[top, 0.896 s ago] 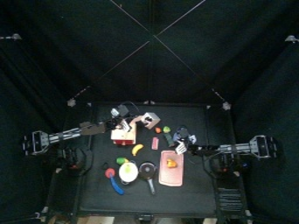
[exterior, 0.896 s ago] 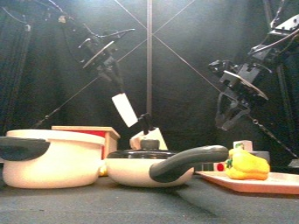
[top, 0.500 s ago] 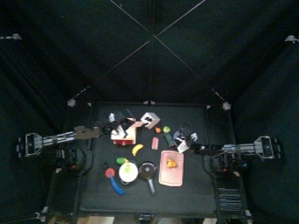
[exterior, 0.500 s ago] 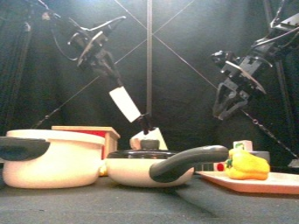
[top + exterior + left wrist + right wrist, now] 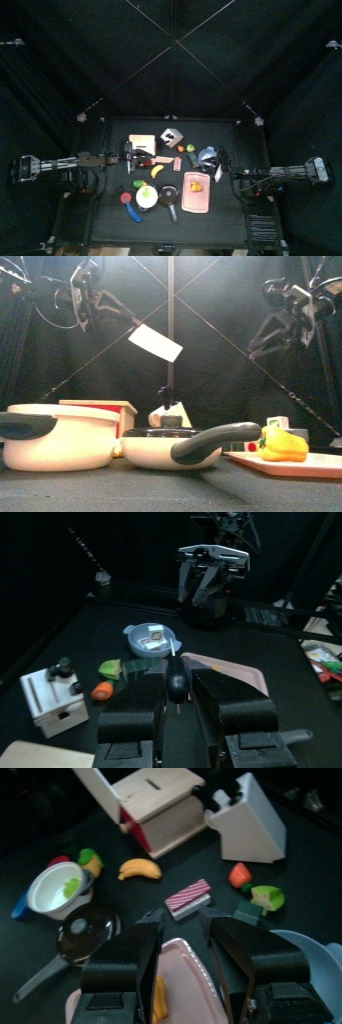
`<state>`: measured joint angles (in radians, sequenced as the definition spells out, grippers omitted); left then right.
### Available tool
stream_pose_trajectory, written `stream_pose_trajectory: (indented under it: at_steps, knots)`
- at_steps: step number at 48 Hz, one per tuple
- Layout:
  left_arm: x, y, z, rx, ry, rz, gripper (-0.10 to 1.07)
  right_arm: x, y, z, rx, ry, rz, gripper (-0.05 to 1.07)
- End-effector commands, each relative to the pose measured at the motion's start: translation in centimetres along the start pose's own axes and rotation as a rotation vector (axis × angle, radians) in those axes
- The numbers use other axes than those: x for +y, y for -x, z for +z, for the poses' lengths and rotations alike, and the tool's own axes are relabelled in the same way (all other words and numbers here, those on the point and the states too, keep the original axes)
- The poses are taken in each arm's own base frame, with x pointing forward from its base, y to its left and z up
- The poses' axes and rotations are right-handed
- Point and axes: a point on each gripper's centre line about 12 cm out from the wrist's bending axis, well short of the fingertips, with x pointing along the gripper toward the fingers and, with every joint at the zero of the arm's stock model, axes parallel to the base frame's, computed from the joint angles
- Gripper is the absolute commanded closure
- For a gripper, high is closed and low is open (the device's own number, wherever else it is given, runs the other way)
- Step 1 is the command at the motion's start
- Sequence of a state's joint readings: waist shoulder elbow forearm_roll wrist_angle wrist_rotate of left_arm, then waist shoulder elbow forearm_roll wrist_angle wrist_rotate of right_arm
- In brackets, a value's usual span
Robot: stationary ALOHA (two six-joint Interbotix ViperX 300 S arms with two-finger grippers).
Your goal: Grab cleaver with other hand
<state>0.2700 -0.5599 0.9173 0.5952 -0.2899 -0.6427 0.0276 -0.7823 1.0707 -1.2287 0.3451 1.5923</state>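
- The cleaver (image 5: pixel 156 343) hangs tilted in the air in the upper middle of the front view. The left pincer (image 5: pixel 178 690) seems to hold it by a thin dark handle between narrow jaws.
- The right pincer (image 5: pixel 181 933) stands wide and empty, well apart from the blade at the upper right of the front view.
- I judge the danger to be a release by the left pincer before the right one closes. The cleaver would then drop on the pot (image 5: pixel 60 436), the pan (image 5: pixel 167 444) or the knife block (image 5: pixel 170 414) below.
- The flat tilted blade may slip from a grip that takes only its handle.
- Between the arms the air is open. The lower middle of the bench (image 5: pixel 227 225) is crowded, with the pink board (image 5: pixel 287 461) near its front edge.
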Motion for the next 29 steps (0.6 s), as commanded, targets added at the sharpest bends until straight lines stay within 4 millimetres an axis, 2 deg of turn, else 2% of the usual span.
stream_pose_trajectory:
  at_steps: [1,11,29]
  knots:
    - [-0.6,-1.0,-0.1,-0.046,-0.009,-0.064,0.39,1.7,0.5,0.0,-0.021,0.091,0.109,0.29]
    - [-1.7,-3.2,-1.8,-0.105,-0.089,-0.185,0.39,5.1,1.6,-0.6,-0.034,0.229,0.323,0.29]
    - [-3.7,-6.0,-3.4,-0.332,-0.185,-0.269,0.39,4.8,1.6,0.1,-0.051,0.209,0.275,0.28]
